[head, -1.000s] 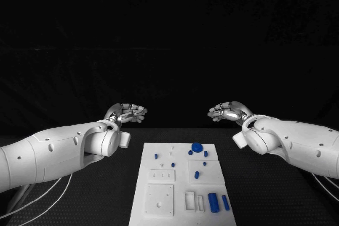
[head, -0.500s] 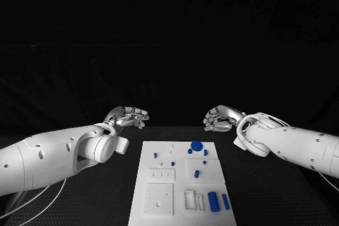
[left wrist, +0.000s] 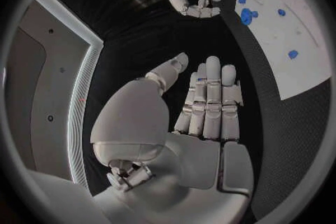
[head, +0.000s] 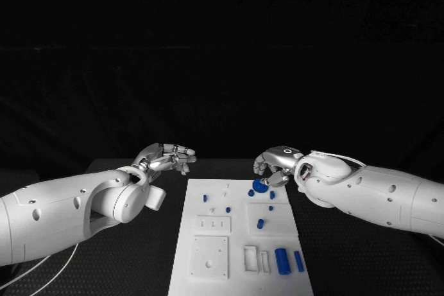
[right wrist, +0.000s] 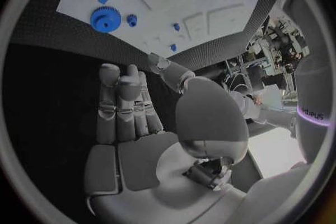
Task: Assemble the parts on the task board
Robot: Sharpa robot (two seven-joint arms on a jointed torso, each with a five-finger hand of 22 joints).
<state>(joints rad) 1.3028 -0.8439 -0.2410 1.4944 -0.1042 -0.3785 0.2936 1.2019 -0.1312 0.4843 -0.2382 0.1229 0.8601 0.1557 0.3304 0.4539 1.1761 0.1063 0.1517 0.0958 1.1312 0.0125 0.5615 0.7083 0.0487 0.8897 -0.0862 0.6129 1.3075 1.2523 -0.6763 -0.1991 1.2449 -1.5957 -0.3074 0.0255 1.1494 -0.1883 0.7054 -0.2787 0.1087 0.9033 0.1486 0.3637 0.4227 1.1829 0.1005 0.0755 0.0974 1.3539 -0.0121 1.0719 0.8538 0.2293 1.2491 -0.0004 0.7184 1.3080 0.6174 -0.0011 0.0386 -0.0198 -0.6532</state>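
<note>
Two hands near the board's far edge

We see our right hand (head: pixel 274 165), empty with fingers loosely curled, just above the blue gear (head: pixel 261 187) by the task board (head: pixel 211 244)'s far edge. Our left hand (head: pixel 167 157) is empty too, fingers apart, beside the far left corner.

Left hand (head: pixel 167 158) empty, fingers straight; right hand (head: pixel 274 165) empty, fingers curled.

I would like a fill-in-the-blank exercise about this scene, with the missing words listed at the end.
1. The round blue gear lies at the board's ____ end, seen from the robot.
2. The ____ hand hovers closest to the gear.
3. The left hand holds ____.
4. The table under the board is ____ in colour.

Missing words: far; right; nothing; black
</note>
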